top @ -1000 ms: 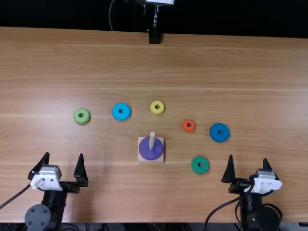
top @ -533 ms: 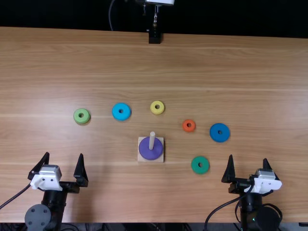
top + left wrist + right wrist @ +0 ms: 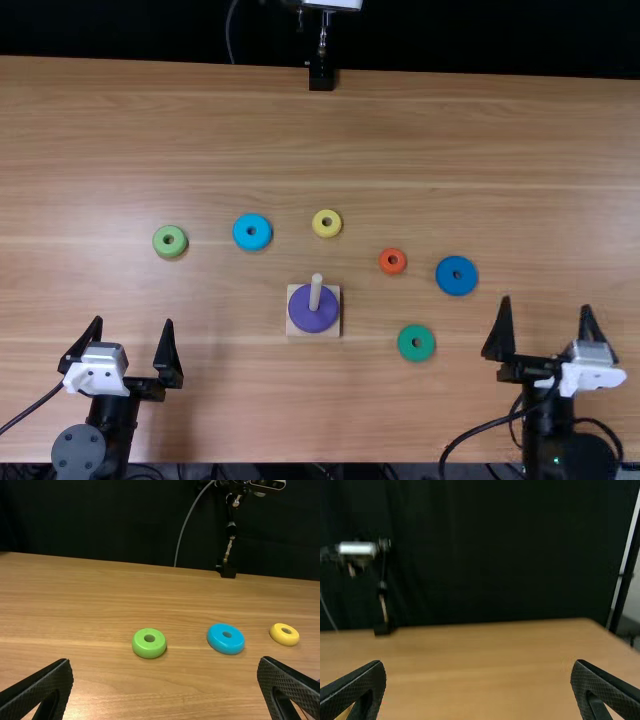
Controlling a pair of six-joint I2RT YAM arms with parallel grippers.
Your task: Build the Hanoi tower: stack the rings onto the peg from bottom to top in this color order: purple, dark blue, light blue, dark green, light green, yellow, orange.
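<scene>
One wooden table spreads beneath everything. Taking the peg as the clock's centre, with twelve toward the far edge, the left gripper is near nine o'clock and the right gripper at three, farther out. Both are released, fingers wide apart, with nothing between them. In the left wrist view, the fingers of the left gripper stand well apart, with the light green, light blue and yellow rings on the table beyond them.

Next in size comes the square wooden base, carrying the purple ring, which lies flat around the foot of the upright peg. That is the only ring on it.

The other six lie flat on the table, apart from one another. Dark blue is the broadest of them: that ring is between two and three o'clock. The light blue ring sits near eleven, the dark green ring between three and four, and the light green ring at about ten. Smaller again, the yellow ring is at twelve. Smallest is the orange ring, at two, nearer the peg than dark blue.
</scene>
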